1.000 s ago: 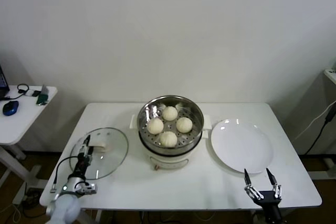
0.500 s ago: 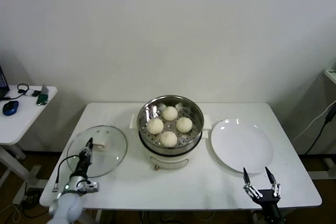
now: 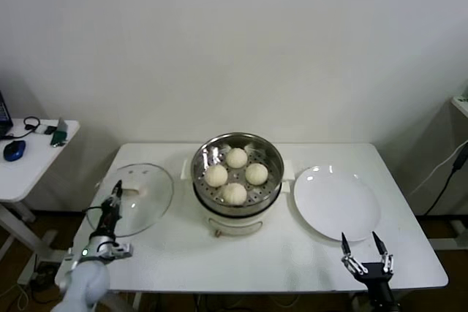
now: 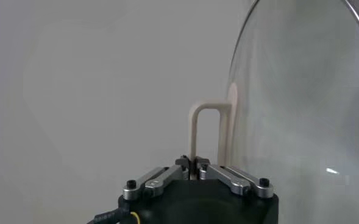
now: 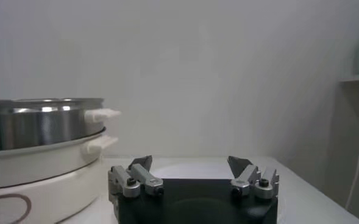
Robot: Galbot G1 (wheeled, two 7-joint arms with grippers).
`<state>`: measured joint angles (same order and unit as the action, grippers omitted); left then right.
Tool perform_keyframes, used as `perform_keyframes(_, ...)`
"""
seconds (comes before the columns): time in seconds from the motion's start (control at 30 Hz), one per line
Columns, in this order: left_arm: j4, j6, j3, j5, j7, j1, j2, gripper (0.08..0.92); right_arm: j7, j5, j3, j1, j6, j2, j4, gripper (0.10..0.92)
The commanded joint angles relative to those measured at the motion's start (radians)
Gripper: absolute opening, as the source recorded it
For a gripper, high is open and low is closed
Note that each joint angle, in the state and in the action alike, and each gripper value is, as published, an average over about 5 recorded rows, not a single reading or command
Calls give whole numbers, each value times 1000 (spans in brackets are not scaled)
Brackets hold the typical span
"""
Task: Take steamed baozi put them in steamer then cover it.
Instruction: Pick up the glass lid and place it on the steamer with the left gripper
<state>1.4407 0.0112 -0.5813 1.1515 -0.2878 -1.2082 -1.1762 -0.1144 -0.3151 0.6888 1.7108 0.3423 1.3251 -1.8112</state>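
The steel steamer [image 3: 238,180] on its white base stands mid-table and also shows in the right wrist view [image 5: 39,131]. Several cream-white baozi [image 3: 234,193] lie inside it. My left gripper [image 3: 115,189] is shut on the cream-white bar handle [image 4: 205,131] of the glass cover [image 3: 139,193], which is lifted and held about level at the table's left. The cover's glass fills the right part of the left wrist view [image 4: 301,109]. My right gripper [image 3: 363,252] is open and empty at the front right table edge, its fingertips [image 5: 141,162] spread apart.
A flat white plate [image 3: 336,202] lies right of the steamer. A side table [image 3: 29,158] with a mouse and headphones stands at far left. A wall runs behind the table.
My left gripper has raised the cover by its handle off the table, roughly straight up. The right arm has stayed still.
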Motion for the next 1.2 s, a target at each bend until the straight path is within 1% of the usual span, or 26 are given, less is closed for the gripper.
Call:
perform_keyframes(0.03, 440, 309, 13, -277, 278, -51, 203, 142, 46, 67, -5, -7, -63, -5, -4, 823)
perform_keyframes(0.1, 502, 383, 31, -297, 312, -28, 241, 142, 43, 70, -11, -8, -60, -5, -4, 823)
perform_keyframes(0.2, 571, 489, 99, -321, 335, 20, 265, 142, 41, 75, -18, -10, -56, 0, -4, 823)
perform_keyframes(0.27, 606, 562, 172, -326, 336, 53, 260, 142, 40, 77, -21, -11, -50, 3, -3, 823)
perform_keyframes(0.33, 636, 634, 266, -311, 337, 88, 238, 142, 37, 77, -23, -13, -42, 5, -1, 823)
perform_keyframes(0.43, 664, 720, 413, -250, 355, 136, 184, 142, 32, 74, -23, -18, -29, 7, 1, 823)
perform_keyframes(0.53, 667, 768, 521, -166, 388, 181, 128, 142, 28, 73, -25, -25, -14, 10, 9, 823)
perform_keyframes(0.73, 620, 774, 667, 61, 462, 285, 26, 142, 28, 73, -28, -35, 11, 15, 40, 823)
perform_keyframes(0.83, 589, 774, 727, 149, 512, 311, -44, 142, 28, 70, -29, -37, 20, 15, 52, 823)
perform_keyframes(0.97, 521, 774, 780, 237, 550, 324, -172, 142, 28, 56, -27, -38, 30, 7, 65, 823)
perform_keyframes(1.03, 473, 774, 797, 268, 555, 331, -235, 142, 28, 46, -24, -37, 34, 3, 68, 823)
perform_keyframes(1.1, 426, 774, 807, 286, 551, 339, -282, 142, 28, 36, -21, -35, 38, -1, 71, 823)
perform_keyframes(1.2, 363, 774, 811, 294, 536, 349, -330, 142, 27, 24, -18, -30, 45, -6, 73, 823)
